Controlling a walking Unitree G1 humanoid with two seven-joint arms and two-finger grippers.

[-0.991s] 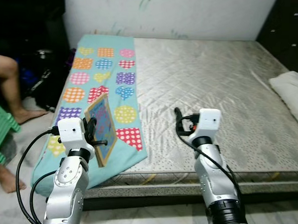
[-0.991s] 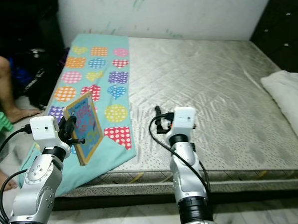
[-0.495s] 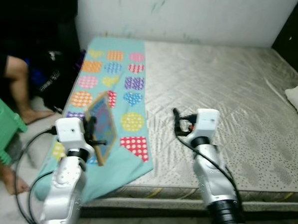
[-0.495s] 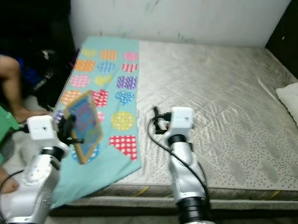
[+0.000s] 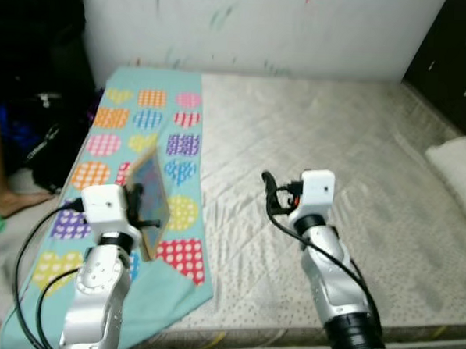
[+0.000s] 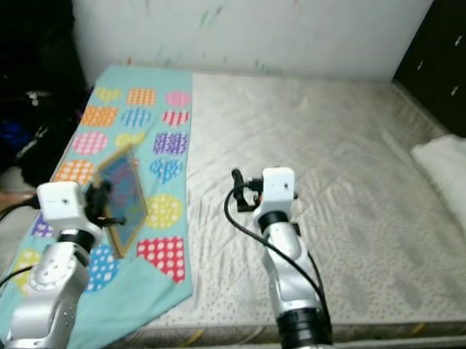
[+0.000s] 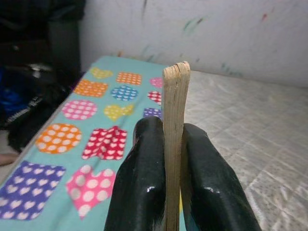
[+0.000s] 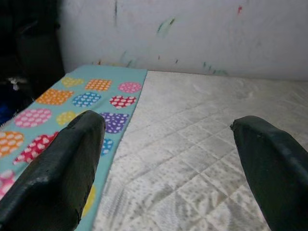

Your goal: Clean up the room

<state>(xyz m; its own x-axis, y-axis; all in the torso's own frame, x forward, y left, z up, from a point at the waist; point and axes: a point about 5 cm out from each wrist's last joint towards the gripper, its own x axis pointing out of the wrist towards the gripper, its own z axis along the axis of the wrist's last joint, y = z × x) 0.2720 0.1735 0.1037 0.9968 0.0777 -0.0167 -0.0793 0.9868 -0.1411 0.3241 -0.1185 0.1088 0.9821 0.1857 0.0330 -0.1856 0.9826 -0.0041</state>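
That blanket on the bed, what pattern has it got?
The blanket is turquoise with bright polka-dotted hearts, circles and squares; the left eye view shows it best.

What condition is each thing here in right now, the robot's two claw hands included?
Left end effector: shut on the wooden board, raised over the blanket.
Wooden board: held on edge, tilted, colourful face showing.
Right end effector: open, holding nothing, above the mattress.
Patterned blanket: spread flat along the mattress's left side, draping over the near edge.
Mattress: bare except where the blanket covers its left side.
White pillow: lying at the mattress's right edge.
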